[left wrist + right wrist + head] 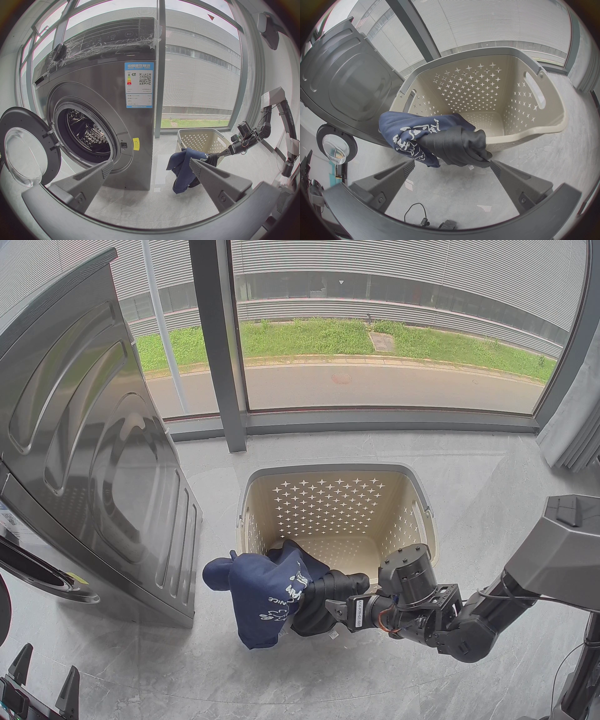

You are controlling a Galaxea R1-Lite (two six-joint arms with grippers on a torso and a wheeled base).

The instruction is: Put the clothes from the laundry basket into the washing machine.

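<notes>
Washer first: the washing machine [94,446] stands far left on the grey floor [375,677]. In my left wrist view its round door [28,147] hangs swung wide, and the dark drum [84,131] shows behind it. My left gripper [45,677] sits low at the left, near the machine's front, with its fingers spread apart and nothing between them.

Further right, off the floor, hangs a bundle of two pieces of clothing. The navy garment [262,596], printed in white, droops between the machine's side and the basket, by the basket's near left corner. The black garment [322,605] is bunched just beside it, touching it, and lies just ahead of my right gripper [315,610]. This gripper is spread open, not clamped on the bundle.

Behind the bundle stands the cream laundry basket [412,490], star-punched, in front of the window [375,334]. My right arm comes in low from the right.
</notes>
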